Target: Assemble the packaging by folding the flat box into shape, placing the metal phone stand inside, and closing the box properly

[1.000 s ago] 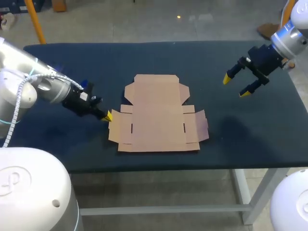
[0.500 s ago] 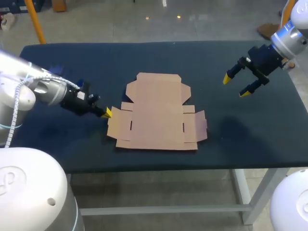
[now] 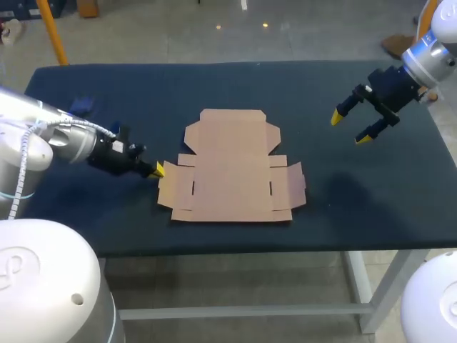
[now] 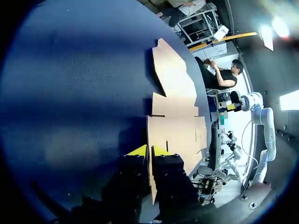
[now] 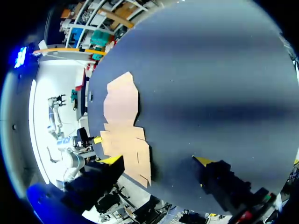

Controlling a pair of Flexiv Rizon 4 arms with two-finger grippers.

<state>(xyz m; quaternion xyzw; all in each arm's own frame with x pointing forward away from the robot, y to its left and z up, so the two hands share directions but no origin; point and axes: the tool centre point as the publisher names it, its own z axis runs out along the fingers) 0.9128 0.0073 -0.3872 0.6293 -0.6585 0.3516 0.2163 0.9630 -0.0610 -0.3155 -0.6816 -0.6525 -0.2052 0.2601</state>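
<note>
On the dark table (image 3: 321, 214), about midway between its left and right edges and nearer the front edge than the far one, the flat box (image 3: 232, 168) lay unfolded, all panels down. It was widest across its side flaps, left to right; the lid panel pointed toward the far edge. The left gripper (image 3: 158, 169) sat low at the box's left flap, so the box stretched away from it to the right. In the wrist view that flap stood edge-on between the yellow tips, which looked pinched narrow on it from both sides. The right gripper (image 3: 350, 128) hung spread wide, holding nothing, toward the far right corner and well apart from the box; the left arm was plainly nearer. No metal phone stand showed in any view. A small blue object (image 3: 81, 107) lay toward the far left corner, too small to identify.
</note>
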